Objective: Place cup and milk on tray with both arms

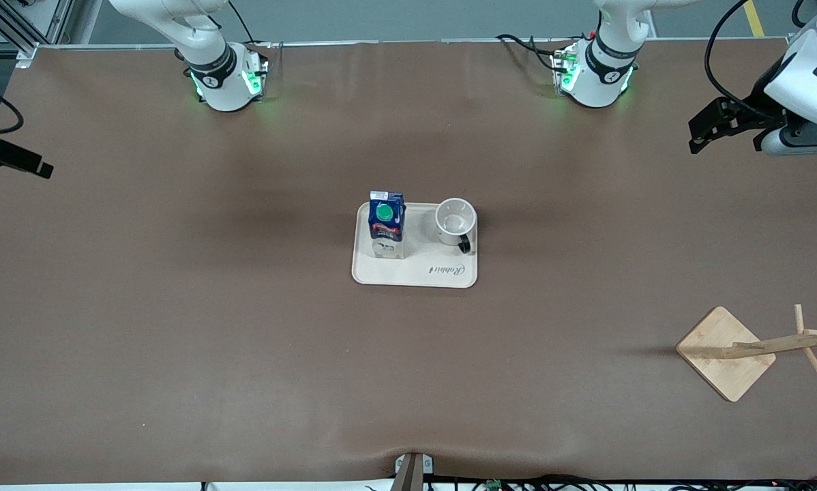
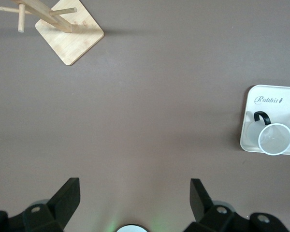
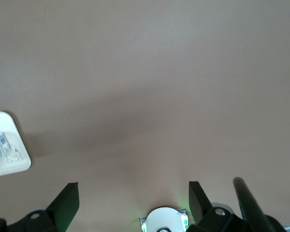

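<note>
The cream tray (image 1: 415, 274) lies at the table's middle. The milk (image 1: 387, 224) stands upright on it at the end toward the right arm. The cup (image 1: 455, 221) stands upright on it toward the left arm, handle toward the front camera. My left gripper (image 1: 695, 136) is open and empty, high over the left arm's end of the table. In the left wrist view its gripper (image 2: 134, 186) is over bare table, with the cup (image 2: 275, 138) and tray (image 2: 268, 99) off to one side. My right gripper (image 3: 133, 188) is open and empty; the tray's corner (image 3: 14, 154) shows at the edge.
A wooden rack with a square base (image 1: 725, 352) and pegs stands near the left arm's end, nearer to the front camera; it also shows in the left wrist view (image 2: 70, 31). Both arm bases (image 1: 226, 78) stand along the table's back edge. Brown cloth covers the table.
</note>
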